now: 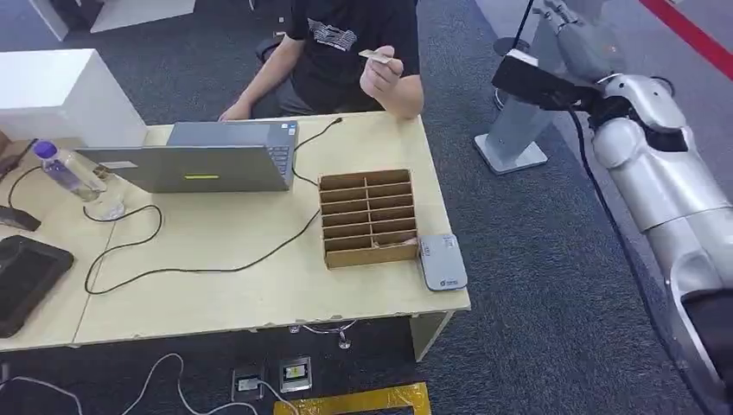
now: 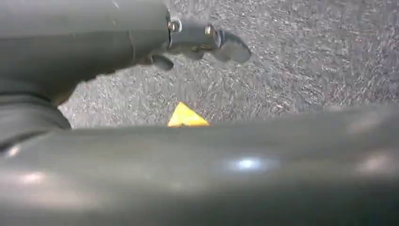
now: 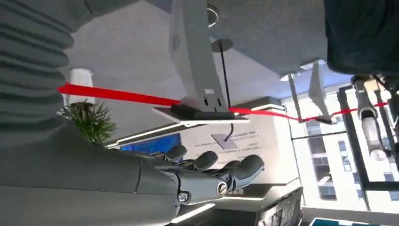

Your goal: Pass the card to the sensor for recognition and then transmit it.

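Right hand point(image 3: 211, 174) raised beside desk point(image 1: 259, 285), fingers loosely apart, holding nothing. Left hand point(image 2: 207, 42) near carpet, grip unclear. One card point(image 1: 375, 56) pinched in seated person's hand point(image 1: 382, 79). One slotted box point(image 1: 367, 218), one sensor point(image 1: 442, 261), one laptop point(image 1: 199, 160), one bottle point(image 1: 65, 170).

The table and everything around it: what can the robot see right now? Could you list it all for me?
Table: one, pale wood.
Laptop: one, grey, open on the table's far side.
Slotted box: one, brown, on the table's right part.
Sensor: one, grey, touching the box's right side.
Bottle: one, clear with purple cap, table's left.
Cables: several, black, across the table.
Card: one, pale, held up by the person.
Person: one, black shirt, behind the table.
Left hand: grey, above carpet.
Right hand: grey, empty, fingers apart.
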You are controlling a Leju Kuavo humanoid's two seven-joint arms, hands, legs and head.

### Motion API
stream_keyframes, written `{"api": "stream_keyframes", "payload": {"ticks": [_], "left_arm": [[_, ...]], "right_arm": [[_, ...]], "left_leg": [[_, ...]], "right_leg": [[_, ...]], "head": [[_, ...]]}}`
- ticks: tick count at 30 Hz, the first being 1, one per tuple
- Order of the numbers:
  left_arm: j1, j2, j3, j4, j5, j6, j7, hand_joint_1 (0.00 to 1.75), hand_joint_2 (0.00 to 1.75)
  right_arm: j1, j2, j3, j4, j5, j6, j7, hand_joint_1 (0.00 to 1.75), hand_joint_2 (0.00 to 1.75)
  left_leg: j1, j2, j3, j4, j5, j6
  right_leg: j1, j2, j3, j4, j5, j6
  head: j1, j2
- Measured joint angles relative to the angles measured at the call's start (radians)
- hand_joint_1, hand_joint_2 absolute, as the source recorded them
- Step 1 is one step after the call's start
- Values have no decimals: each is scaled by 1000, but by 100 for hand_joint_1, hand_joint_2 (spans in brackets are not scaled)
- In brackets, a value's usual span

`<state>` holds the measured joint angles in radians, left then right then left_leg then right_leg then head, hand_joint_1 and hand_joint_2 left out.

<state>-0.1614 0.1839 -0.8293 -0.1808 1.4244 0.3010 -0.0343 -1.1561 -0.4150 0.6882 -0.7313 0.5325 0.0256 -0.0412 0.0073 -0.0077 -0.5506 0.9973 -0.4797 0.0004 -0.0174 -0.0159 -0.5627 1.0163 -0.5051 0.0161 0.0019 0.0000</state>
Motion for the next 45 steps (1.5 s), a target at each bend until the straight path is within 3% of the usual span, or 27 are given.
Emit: {"api": "stream_keyframes", "payload": {"ticks": [11, 22, 23, 45], "left_arm": [[0, 0, -5, 0, -18, -4, -8, 0, 0], [-5, 0, -5, 0, -31, -3, -8, 0, 0], [-6, 0, -6, 0, -32, -3, -8, 0, 0], [-7, -1, -30, 0, -42, -2, 0, 0, 0]], "right_arm": [[66, 91, 40, 31, 17, -88, 17, 0, 175], [80, 137, 51, 68, 37, -98, 5, 0, 175], [80, 139, 51, 71, 39, -98, 5, 175, 175], [84, 148, 47, 122, 55, -89, -22, 175, 175]], "left_leg": [[0, 1, 0, 0, 0, 0], [0, 1, 0, 0, 0, 0], [0, 1, 0, 0, 0, 0], [0, 1, 0, 0, 0, 0]], "right_leg": [[0, 0, -1, 0, 0, 0], [0, 0, -1, 0, 0, 0], [0, 0, -1, 0, 0, 0], [0, 0, -1, 0, 0, 0]], "head": [[0, 0], [0, 0], [0, 0], [0, 0]]}}
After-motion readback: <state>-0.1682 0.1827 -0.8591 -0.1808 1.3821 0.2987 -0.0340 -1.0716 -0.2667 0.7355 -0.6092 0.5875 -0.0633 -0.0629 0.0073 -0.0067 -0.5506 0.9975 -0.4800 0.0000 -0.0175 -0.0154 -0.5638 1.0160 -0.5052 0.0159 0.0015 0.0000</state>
